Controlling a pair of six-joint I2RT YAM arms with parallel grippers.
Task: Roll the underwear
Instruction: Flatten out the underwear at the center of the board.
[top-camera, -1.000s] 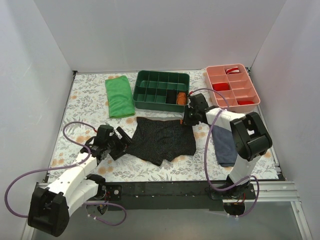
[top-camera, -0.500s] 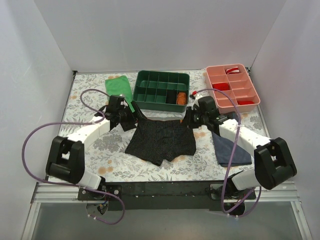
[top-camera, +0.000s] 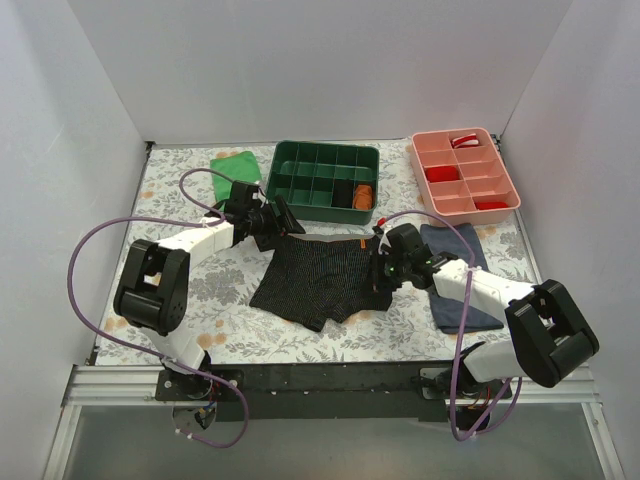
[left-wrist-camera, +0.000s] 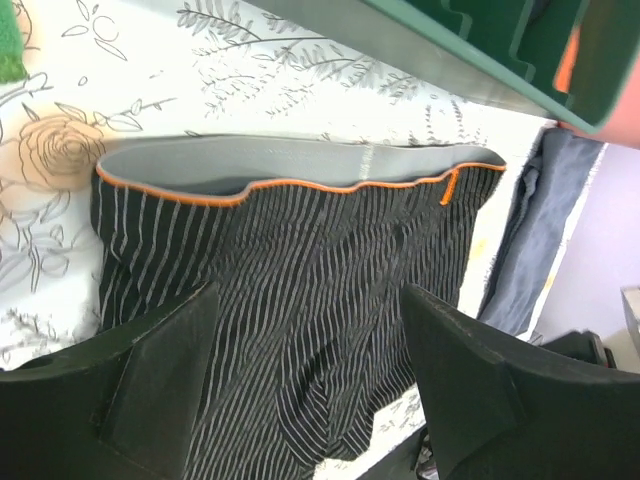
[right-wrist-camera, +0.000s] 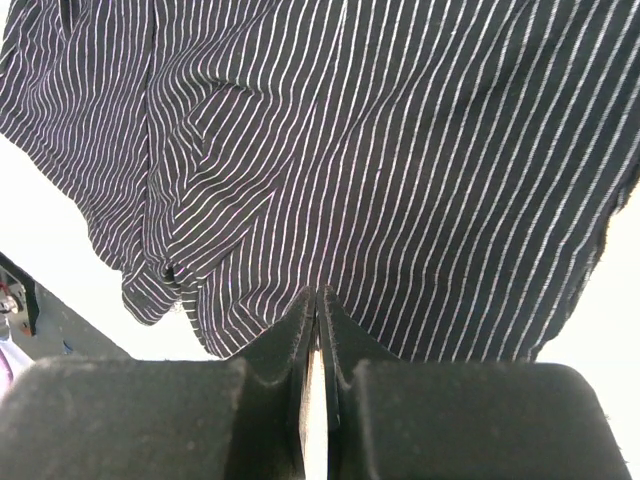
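The underwear (top-camera: 325, 280), black with pale pinstripes, lies flat in the middle of the table, its grey waistband (left-wrist-camera: 300, 165) with orange trim toward the far side. My left gripper (top-camera: 283, 222) hovers at the garment's far left corner, open, its two fingers (left-wrist-camera: 160, 380) spread wide above the striped fabric (left-wrist-camera: 300, 300) with nothing between them. My right gripper (top-camera: 383, 272) sits at the underwear's right edge. In the right wrist view its fingertips (right-wrist-camera: 317, 295) are pressed together over the fabric's hem (right-wrist-camera: 400, 150), and I see no cloth pinched between them.
A green divided tray (top-camera: 322, 180) stands just behind the underwear, close to the left gripper, and a pink tray (top-camera: 465, 185) stands at the far right. A green cloth (top-camera: 232, 165) lies at the far left. A navy garment (top-camera: 460, 280) lies under the right arm.
The left arm has swung from the near left up to the underwear's far left corner. The right gripper has moved from the waistband's right corner to the right edge.
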